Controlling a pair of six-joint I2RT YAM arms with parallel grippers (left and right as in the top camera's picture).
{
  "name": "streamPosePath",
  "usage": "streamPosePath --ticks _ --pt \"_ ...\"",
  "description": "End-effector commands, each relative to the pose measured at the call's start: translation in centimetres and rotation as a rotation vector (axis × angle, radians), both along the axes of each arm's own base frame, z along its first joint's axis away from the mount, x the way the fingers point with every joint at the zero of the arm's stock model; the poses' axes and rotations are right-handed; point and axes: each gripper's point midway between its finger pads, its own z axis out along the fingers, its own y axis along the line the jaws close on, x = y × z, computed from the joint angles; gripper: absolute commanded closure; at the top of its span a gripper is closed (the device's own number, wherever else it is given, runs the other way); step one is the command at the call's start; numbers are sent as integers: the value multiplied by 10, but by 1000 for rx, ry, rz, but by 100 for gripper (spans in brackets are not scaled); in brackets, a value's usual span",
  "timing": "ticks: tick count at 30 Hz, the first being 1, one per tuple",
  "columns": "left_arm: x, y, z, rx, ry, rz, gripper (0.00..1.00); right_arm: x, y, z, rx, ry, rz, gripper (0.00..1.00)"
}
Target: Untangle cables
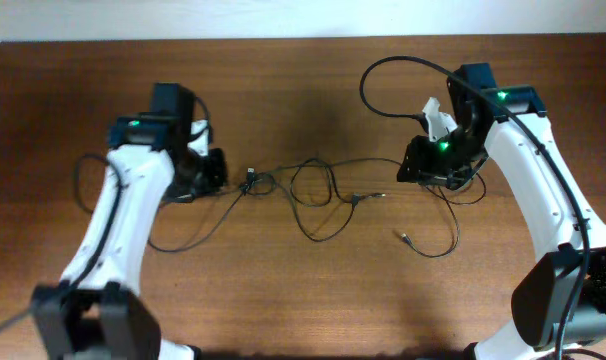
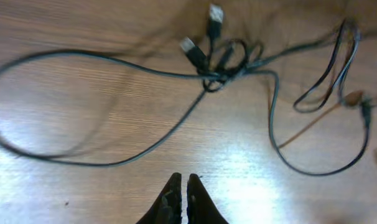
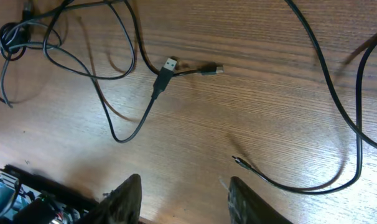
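Sprawling knotted cables (image 2: 223, 74) lie loose on the wooden table (image 1: 283, 290)

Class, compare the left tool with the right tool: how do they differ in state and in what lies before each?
The left tool is shut, with its fingers together; the right tool is open, with its fingers wide apart. Before the left tool lies the knot of cables; before the right tool lies a loose USB plug. Both are empty and touch no cable.
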Motion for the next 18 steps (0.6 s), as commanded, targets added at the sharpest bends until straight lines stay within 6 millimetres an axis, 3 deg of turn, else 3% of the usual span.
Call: streamPosePath --ticks 1,4,6,7,8,9,15,18 --pt "3 -24 -30 -19 76 -143 92 -2 6 1 20 2 7 49" --pt "15 -34 -62 -16 104 -165 85 -3 17 1 21 -8 40 35" --pt "28 -36 -70 -18 73 -169 79 -2 30 2 25 -33 74 33" --pt "33 -37 -72 -18 53 -192 70 -1 36 2 28 -41 77 33" --pt "37 -37 -73 -17 36 -204 54 0 43 3 32 -43 62 32" --pt "38 -37 -74 -17 31 -204 47 2 50 3 38 -50 54 31" --pt "35 -37 -81 -17 36 -204 50 7 82 7 60 -112 89 30" --pt "37 -37 -84 -18 28 -204 51 7 88 7 64 -123 102 30"
